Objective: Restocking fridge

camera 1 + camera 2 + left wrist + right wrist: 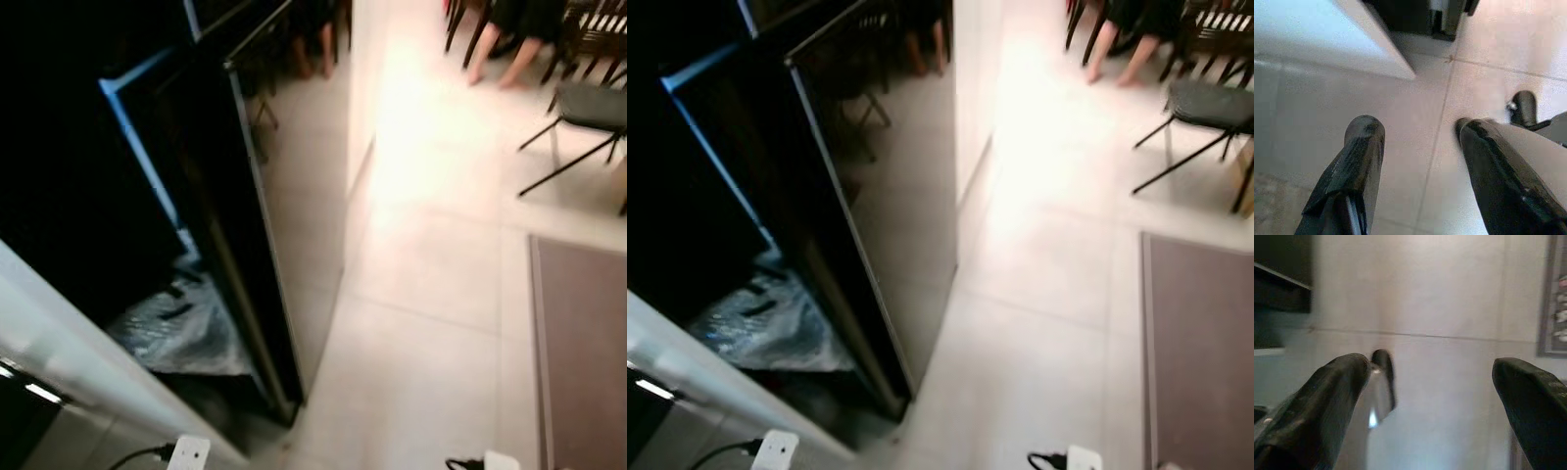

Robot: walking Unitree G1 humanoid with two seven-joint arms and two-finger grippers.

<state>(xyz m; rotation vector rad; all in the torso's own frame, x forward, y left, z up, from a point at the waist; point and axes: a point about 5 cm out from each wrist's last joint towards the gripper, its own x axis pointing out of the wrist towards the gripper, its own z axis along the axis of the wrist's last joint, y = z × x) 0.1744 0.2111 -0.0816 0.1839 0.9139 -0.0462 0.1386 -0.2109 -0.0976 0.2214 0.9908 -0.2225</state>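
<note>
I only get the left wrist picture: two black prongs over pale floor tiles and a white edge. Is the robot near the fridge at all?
Observer: Yes. In the head views a dark fridge door stands open just ahead on the robot's left.
Operator: Anything inside it?
Observer: Low down in the opening lies a crinkled clear plastic bag; the rest of the interior is too dark to read.
Operator: Is the other claw carrying groceries?
Observer: No. The right claw is open with nothing between its fingers, pointing at bare floor, as the left claw does.
Operator: Is anyone around?
Observer: A person's bare feet show by dark chairs at the far end of the room.
</note>
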